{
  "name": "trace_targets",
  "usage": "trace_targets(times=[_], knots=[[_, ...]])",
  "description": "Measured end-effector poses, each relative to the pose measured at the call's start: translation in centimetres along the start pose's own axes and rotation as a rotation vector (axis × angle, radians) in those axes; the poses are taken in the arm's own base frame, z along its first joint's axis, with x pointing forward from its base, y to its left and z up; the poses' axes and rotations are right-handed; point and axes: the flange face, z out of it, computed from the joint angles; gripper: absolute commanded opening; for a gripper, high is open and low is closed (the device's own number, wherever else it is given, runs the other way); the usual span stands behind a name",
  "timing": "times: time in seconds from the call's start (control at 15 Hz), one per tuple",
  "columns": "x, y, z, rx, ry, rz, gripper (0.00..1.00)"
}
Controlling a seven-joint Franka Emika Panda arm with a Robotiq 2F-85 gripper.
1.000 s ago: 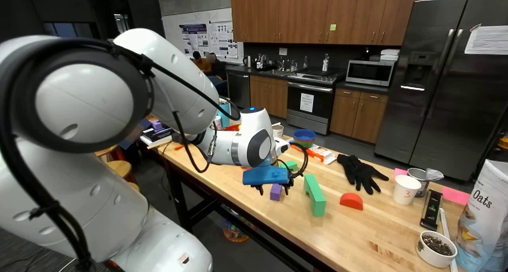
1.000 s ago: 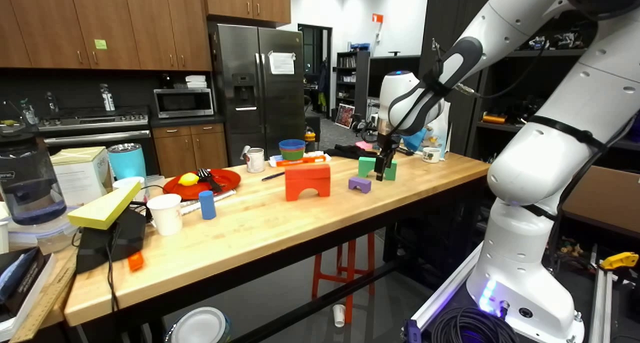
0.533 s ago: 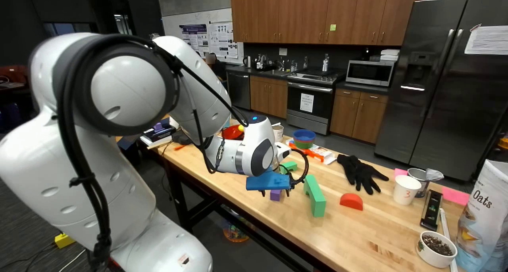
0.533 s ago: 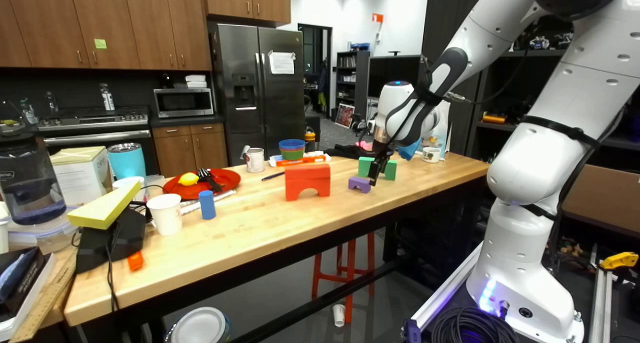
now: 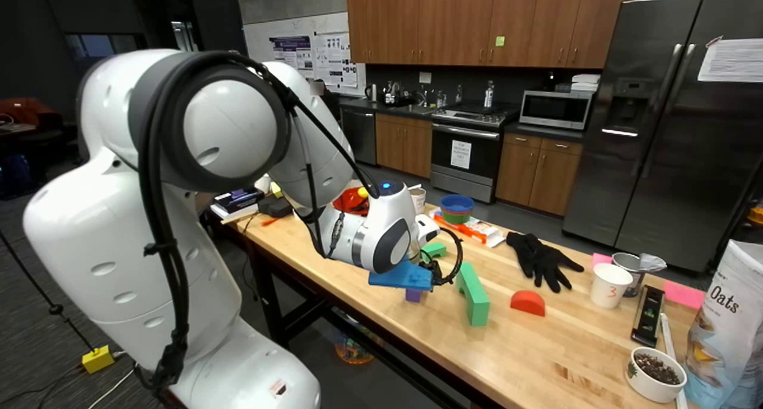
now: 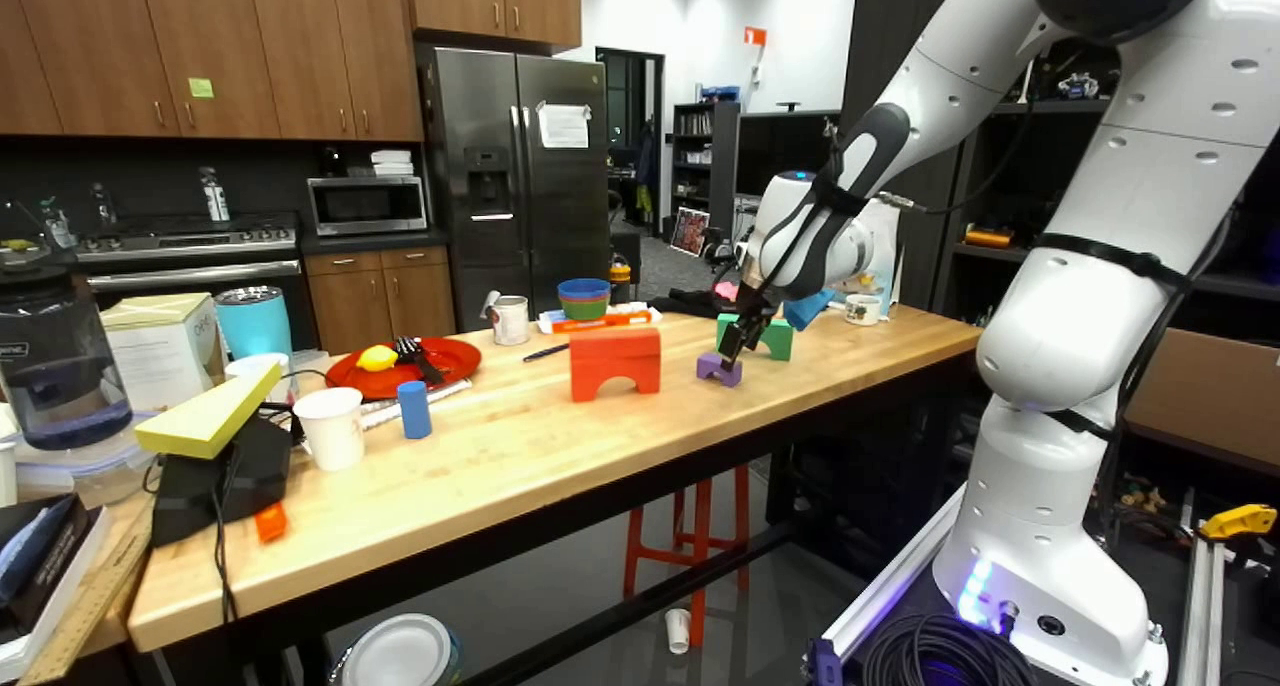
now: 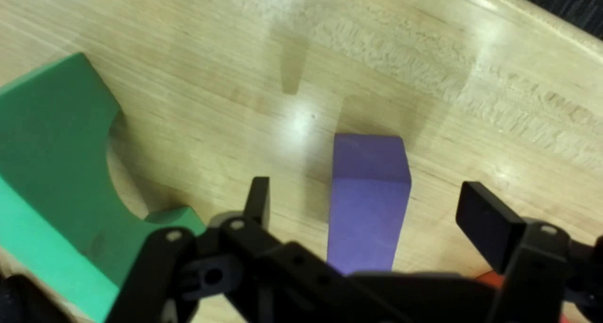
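Well to the left in an exterior view, a yellow block lies tilted across a black object. Next come a white paper cup, upright, and a blue cylinder standing on end. Behind the cylinder sits a red plate carrying a yellow lemon and a black utensil. Further along, a can and a stack of coloured bowls stand towards the back, with a red arch block upright on the surface nearer the front.

To the right of that, apart from it, stands the small purple arch block, near the surface's edge. The hand slants down over it, fingers spread wide; in the wrist view the purple arch block shows between them, with the surface visible on either side of it. They are a little above the surface.

Farther right, in both exterior views, comes a green arch block, standing near the hand. Then, in an exterior view, follow a red half-round block, black gloves, a white cup marked 3, a white bowl of dark bits and, at the far right, a bag of oats.
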Motion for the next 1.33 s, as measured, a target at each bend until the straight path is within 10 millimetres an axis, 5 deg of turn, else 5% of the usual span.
trace_targets(times=[0.13,0.27,0.8,1.33], knots=[[0.0,-0.5,0.8,0.026,0.004,0.021,1.00],[-0.1,-0.9,1.6,0.049,0.004,0.038,0.74],[-0.6,-0.2,2.1,0.067,-0.002,0.084,0.16],[-0.8,0.8,2.0,0.050,-0.006,0.073,0.16]])
